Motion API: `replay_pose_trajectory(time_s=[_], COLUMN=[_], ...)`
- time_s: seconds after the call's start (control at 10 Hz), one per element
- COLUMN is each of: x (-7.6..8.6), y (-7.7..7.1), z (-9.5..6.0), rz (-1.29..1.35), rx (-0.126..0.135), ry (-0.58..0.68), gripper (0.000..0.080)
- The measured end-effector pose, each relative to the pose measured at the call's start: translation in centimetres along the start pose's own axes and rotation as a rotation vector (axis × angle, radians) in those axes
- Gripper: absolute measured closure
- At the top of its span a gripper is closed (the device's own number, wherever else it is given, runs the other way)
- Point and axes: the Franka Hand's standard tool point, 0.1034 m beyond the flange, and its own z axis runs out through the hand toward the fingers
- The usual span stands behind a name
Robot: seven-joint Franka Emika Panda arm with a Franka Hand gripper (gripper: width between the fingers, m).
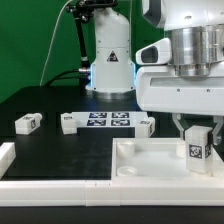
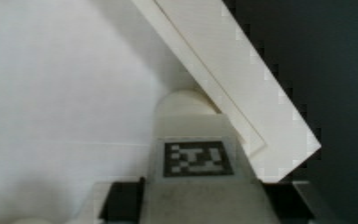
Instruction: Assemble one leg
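Gripper [image 1: 196, 137] was clenched on the leg [image 1: 196, 152], lower right of exterior view, above tray [image 1: 128, 150] corner. Best approach: leg upright, centred over corner, lowered slowly w/o tilt.

The arm [image 1: 195, 45] comes down in the upper right of the exterior view, its white wrist [image 1: 180, 88] pointing straight down. Below it the tool [image 1: 196, 133] hangs vertical, its two dark-padded fingers [image 2: 123, 202] clamped on the sides of the leg [image 1: 196, 150].
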Motion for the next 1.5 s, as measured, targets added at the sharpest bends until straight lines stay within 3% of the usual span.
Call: replay_pose_trajectory(time_s=[0.2, 0.3, 0.4, 0.8, 1.1, 1.5], x=[-0.05, 0.01, 0.20, 0.21, 0.83, 0.93], y=[-0.02, 0.02, 0.19, -0.32, 0.10, 0.05], z=[0.02, 0.06, 0.19, 0.30, 0.21, 0.21], rz=[0.002, -0.054, -0.103, -0.596, -0.882, -1.116], rx=[0.001, 0.002, 0.005, -0.023, -0.040, -0.037], ry=[-0.001, 0.000, 0.000, 0.003, -0.024, -0.016], gripper=[0.0493, 0.0305, 0.0195, 0.0154, 0.0151, 0.0178])
